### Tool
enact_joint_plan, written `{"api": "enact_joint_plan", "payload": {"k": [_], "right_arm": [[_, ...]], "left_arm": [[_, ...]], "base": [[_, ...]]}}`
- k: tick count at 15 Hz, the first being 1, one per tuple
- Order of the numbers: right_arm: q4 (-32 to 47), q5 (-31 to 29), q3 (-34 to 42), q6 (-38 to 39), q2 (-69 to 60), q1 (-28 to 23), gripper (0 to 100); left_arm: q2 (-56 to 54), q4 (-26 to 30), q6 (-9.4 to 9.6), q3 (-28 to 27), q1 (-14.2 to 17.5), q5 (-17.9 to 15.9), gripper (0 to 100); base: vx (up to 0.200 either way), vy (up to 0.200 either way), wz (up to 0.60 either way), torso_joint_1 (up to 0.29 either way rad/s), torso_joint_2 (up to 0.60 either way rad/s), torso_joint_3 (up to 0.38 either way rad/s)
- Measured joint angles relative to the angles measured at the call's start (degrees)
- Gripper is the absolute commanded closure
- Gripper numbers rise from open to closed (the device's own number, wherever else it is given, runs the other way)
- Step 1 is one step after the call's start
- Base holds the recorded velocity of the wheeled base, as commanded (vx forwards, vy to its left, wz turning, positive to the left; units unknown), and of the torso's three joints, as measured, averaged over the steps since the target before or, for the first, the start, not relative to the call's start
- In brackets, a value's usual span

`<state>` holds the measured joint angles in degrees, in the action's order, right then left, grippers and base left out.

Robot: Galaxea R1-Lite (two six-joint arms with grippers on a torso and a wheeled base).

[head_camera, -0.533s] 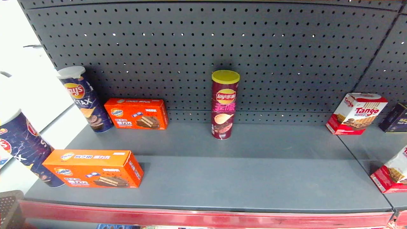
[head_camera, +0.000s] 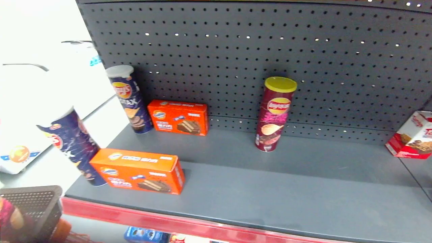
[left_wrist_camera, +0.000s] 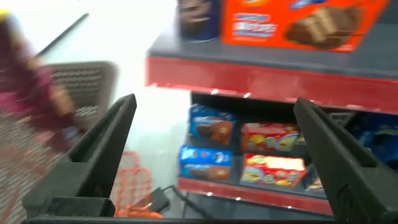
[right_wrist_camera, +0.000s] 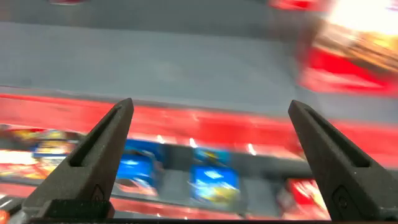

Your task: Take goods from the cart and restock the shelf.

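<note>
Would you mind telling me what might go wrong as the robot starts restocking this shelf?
The front blue can stands at the left front corner of the shelf; an arm passing from the basket might knock it off. The tall maroon can stands alone mid-shelf and could topple if goods bump it. The left gripper faces the red shelf lip from low down, so rising could catch it.
</note>
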<state>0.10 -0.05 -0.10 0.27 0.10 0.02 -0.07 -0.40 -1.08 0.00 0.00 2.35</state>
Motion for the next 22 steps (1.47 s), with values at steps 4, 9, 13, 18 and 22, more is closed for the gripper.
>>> {"api": "enact_joint_plan", "payload": {"k": [4,9,13,18,22], "right_arm": [[0.0,0.0,0.0,0.0,0.0,0.0,0],[0.0,0.0,0.0,0.0,0.0,0.0,0],[0.0,0.0,0.0,0.0,0.0,0.0,0],[0.0,0.0,0.0,0.0,0.0,0.1,0],[0.0,0.0,0.0,0.0,0.0,0.0,0]], "left_arm": [[0.0,0.0,0.02,0.0,0.0,0.0,0],[0.0,0.0,0.18,0.0,0.0,-0.1,0],[0.0,0.0,0.22,0.0,0.0,-0.3,0],[0.0,0.0,0.27,0.0,0.0,-0.5,0],[0.5,1.2,1.16,-2.4,-0.2,0.7,0]], "base": [[0.000,0.000,0.60,0.002,0.01,0.002],[0.000,0.000,0.12,0.000,0.00,0.000],[0.000,0.000,0.00,0.000,0.00,0.000],[0.000,0.000,0.00,0.000,0.00,0.000],[0.000,0.000,0.00,0.000,0.00,0.000]]}}
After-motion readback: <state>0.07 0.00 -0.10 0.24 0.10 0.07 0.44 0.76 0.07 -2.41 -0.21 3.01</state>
